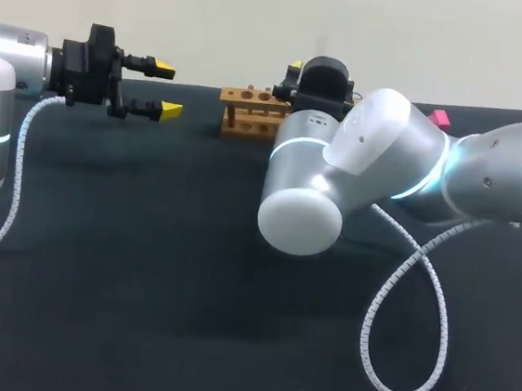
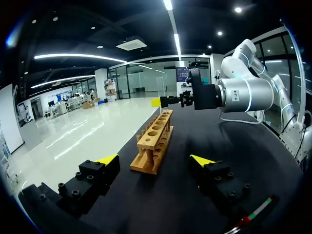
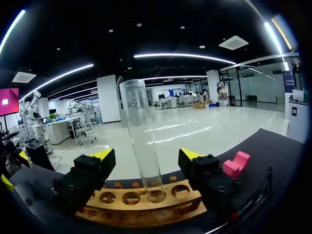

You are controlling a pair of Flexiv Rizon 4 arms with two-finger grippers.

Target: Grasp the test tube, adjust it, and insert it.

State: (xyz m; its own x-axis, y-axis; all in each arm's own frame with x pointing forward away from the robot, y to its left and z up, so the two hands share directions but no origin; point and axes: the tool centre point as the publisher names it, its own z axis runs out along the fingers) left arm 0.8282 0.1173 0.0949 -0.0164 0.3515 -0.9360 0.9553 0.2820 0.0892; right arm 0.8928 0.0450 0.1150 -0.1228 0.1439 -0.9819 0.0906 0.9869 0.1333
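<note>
Test tube (image 3: 141, 146) stands in a hole of the wooden rack (image 3: 146, 204), insertion looks done. Right pincer (image 3: 146, 154) open, straddling it without touching. Left pincer (image 1: 168, 89) open, empty. Remaining: back off

Open path over tabletop (image 1: 139, 285) btwn left gripper (image 1: 167, 90) and rack (image 1: 251, 110). Rack front blocked by right arm elbow (image 1: 339, 166). Gaps both sides of upright tube (image 3: 139, 126) btwn spread fingers of right gripper (image 3: 146, 153).

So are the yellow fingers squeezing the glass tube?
No, the test tube stands upright in the wooden rack, with a clear gap to each of the right arm's open fingers.
</note>
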